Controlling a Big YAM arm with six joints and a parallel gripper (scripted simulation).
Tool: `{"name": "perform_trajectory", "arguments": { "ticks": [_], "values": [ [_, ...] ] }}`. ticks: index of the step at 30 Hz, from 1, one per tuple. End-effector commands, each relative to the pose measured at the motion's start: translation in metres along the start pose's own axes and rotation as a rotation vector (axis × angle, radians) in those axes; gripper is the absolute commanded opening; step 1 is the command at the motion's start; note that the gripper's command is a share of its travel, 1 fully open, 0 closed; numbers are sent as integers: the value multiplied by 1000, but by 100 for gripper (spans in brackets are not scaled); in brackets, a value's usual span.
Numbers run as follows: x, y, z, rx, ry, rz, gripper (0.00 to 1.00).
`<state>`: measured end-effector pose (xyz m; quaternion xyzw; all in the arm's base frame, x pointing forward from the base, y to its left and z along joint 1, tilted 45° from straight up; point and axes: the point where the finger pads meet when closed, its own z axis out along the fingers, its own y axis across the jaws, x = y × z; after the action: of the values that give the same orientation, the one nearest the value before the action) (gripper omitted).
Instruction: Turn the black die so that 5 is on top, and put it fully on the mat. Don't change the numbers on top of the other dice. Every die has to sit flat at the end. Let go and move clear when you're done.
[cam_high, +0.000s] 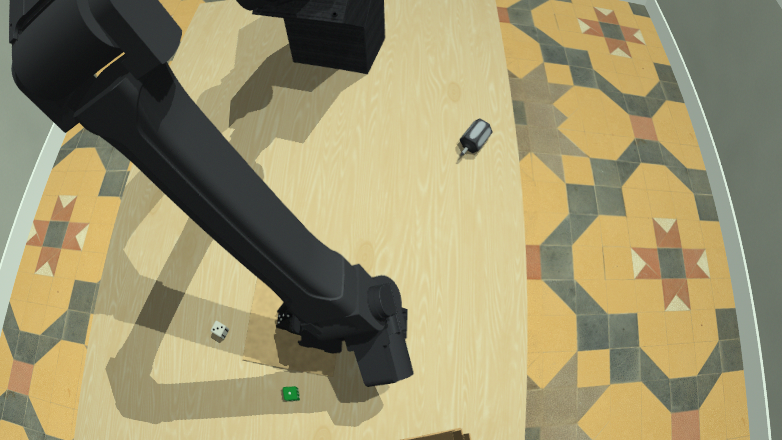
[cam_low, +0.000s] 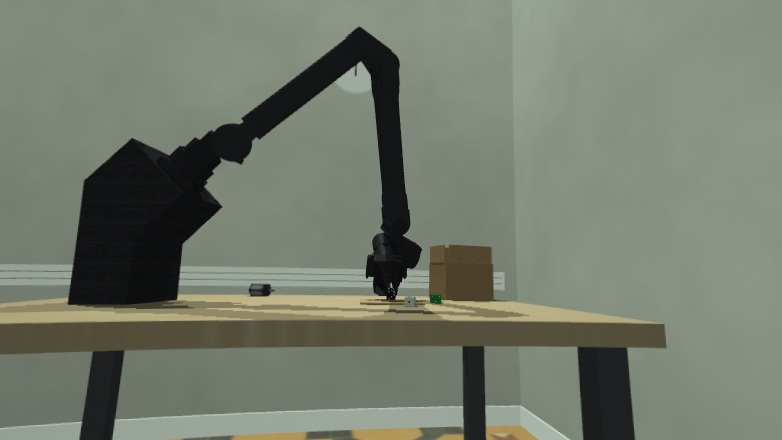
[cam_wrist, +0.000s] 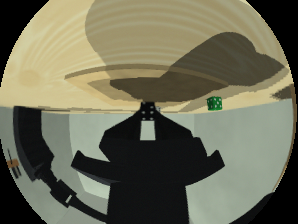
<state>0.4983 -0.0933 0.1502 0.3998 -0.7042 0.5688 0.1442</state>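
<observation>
My gripper (cam_low: 390, 294) (cam_wrist: 147, 113) is shut on the black die (cam_high: 282, 317) (cam_low: 391, 296). It holds the die low, just above or touching the brown mat (cam_high: 260, 342) near the mat's far edge. In the overhead view my wrist hides the fingers and only a corner of the die, with white pips, shows. I cannot read the die's top face. A white die (cam_high: 219, 330) (cam_low: 409, 301) sits flat on the table left of the mat. A green die (cam_high: 290, 393) (cam_low: 435, 298) (cam_wrist: 214, 103) sits flat in front of the mat.
A small dark motor-like part (cam_high: 474, 135) (cam_low: 260, 289) lies far off near the table's right edge. A cardboard box (cam_low: 460, 271) stands at the table's near end. My black base (cam_high: 333, 32) stands at the far end.
</observation>
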Motion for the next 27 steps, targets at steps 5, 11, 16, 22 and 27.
{"name": "perform_trajectory", "arguments": {
  "ticks": [5, 11, 16, 22, 27],
  "values": [
    [1, -11, 4, 4, 0, 19, 15],
    [0, -9, 5, 0, 2, 7, 15],
    [0, -9, 5, 0, 2, 9, 15],
    [0, -9, 5, 0, 2, 9, 15],
    [0, -9, 5, 0, 2, 9, 15]
  ]
}}
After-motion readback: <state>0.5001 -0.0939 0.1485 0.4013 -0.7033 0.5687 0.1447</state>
